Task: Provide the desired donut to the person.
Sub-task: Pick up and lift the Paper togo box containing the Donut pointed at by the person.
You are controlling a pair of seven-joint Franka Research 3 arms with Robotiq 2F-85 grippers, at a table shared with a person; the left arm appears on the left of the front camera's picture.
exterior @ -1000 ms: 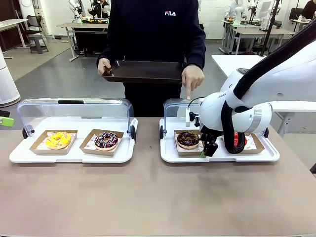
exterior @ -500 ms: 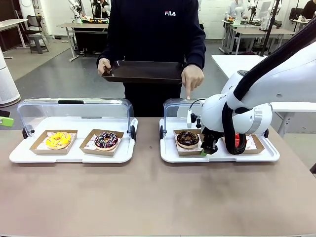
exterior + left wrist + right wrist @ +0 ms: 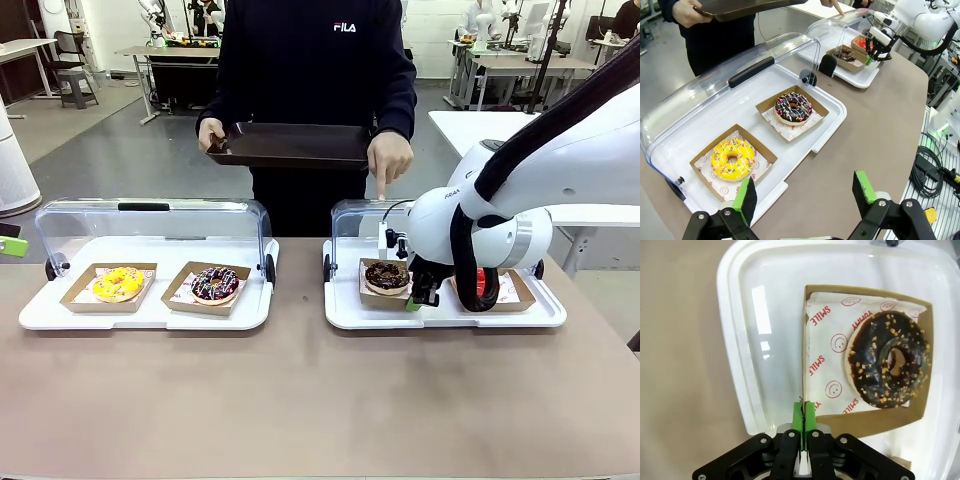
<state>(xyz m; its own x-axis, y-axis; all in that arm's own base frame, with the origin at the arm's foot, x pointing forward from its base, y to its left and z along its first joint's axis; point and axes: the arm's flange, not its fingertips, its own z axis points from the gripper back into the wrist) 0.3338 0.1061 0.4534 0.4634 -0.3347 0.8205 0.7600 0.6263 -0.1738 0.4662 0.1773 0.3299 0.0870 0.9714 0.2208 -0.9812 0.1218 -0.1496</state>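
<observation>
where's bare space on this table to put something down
The wide table strip nearer the robot than both white trays is bare, as is the narrow gap between them. The left tray holds two boxed donuts; the right tray is crowded by the right gripper clamping the donut box.

Tabletop point(image 3: 300, 400) seen frontally toward person point(image 3: 310, 70); left wrist angled obliquely, far; right wrist pointed down, close; right tray point(image 3: 340, 302) shared.

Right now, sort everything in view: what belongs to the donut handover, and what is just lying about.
Job: nut-topped chocolate donut, cardboard box under it, right gripper shut on the box's edge, person's pointing hand, dark tray the person holds.
Idle: yellow donut, sprinkled donut, open left gripper.
</observation>
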